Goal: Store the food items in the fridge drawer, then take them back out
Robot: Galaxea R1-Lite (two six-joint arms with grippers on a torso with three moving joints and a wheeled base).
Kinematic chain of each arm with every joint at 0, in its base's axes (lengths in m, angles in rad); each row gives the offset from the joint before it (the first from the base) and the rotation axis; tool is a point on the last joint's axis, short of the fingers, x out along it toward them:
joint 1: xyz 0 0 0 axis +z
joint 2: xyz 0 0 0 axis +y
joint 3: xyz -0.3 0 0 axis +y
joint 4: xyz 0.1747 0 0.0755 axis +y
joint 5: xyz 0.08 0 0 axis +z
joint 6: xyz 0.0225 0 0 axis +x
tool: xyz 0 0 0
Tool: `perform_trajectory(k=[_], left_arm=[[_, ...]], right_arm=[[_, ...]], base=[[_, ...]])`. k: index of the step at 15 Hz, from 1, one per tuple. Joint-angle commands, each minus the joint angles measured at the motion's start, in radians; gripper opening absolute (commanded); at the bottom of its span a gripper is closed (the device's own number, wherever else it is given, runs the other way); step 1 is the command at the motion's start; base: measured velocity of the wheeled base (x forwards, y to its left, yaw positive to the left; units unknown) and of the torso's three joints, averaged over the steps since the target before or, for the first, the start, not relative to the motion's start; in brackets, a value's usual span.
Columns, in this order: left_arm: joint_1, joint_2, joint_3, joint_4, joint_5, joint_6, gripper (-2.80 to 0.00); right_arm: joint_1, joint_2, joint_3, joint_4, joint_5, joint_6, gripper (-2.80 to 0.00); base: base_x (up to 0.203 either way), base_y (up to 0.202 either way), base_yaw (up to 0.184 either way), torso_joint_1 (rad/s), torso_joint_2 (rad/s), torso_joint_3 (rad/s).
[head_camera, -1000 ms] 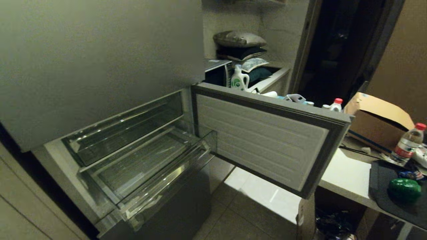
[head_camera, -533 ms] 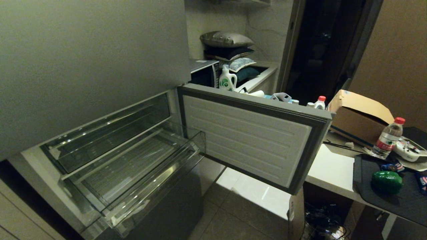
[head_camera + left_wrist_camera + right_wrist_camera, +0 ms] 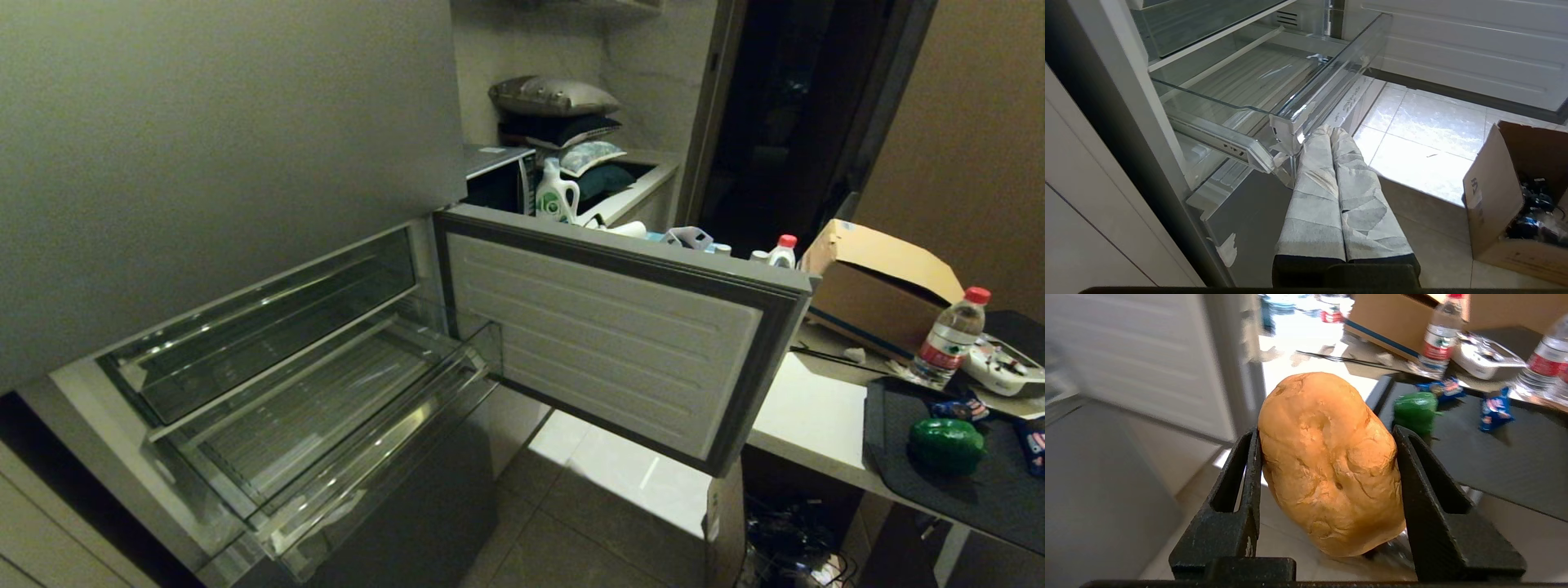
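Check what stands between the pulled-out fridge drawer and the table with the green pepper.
The open fridge door stands between the fridge drawer and the table; the head view shows it.

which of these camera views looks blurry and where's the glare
Right wrist view: background behind the bread roll smears, especially the fridge door panel. Left wrist view: sharp, with glare on the floor tiles. Head view: dim but steady.
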Motion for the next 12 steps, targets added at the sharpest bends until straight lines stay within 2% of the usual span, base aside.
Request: perform_trajectory(k=[1,4,7,12], left_arm=[[0.0,0.0,0.0,0.0,0.0,0.0,-2.8],[0.0,0.0,0.0,0.0,0.0,0.0,-2.8],[0.0,0.0,0.0,0.0,0.0,0.0,-2.8],[0.0,0.0,0.0,0.0,0.0,0.0,-2.8]], right_arm=[[-0.102,0.363,-0.035,-0.131,0.019,0.008,-2.8],[-0.346,0.668,-0.117,-0.263,0.14,0.037,-2.8],[-0.476,0.911,-0.19,-0.349,0.202,0.091,-2.8],[-0.643,1.254,-0.284,-0.586,0.224,0.114,-2.8]], base=[[0.0,0.0,0.0,0.0,0.0,0.0],[0.0,0.0,0.0,0.0,0.0,0.0],[0.0,0.0,0.0,0.0,0.0,0.0],[0.0,0.0,0.0,0.0,0.0,0.0]])
